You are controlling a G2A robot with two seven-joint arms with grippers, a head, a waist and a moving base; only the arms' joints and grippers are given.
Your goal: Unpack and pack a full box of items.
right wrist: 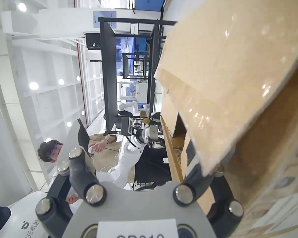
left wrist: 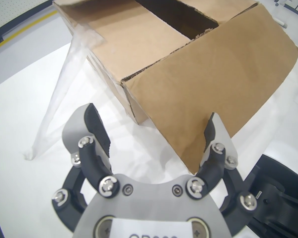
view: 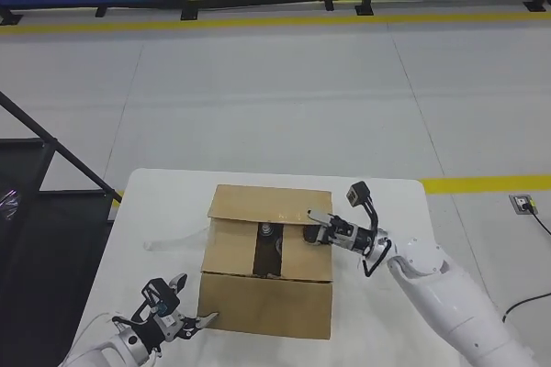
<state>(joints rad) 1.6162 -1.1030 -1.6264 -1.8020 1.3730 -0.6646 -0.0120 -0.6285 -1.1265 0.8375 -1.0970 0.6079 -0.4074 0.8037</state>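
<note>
Evidently early on, the brown cardboard box (view: 266, 307) is only part-opened, nothing unpacked, left gripper (left wrist: 151, 112) and right gripper (right wrist: 134, 139) both spread.

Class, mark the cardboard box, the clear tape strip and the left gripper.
cardboard box (view: 266, 307): top view, on its near flap.
clear tape strip (left wrist: 63, 82): left wrist view, halfway along its length.
left gripper (left wrist: 151, 112): left wrist view, midway between its open fingertips.
</note>
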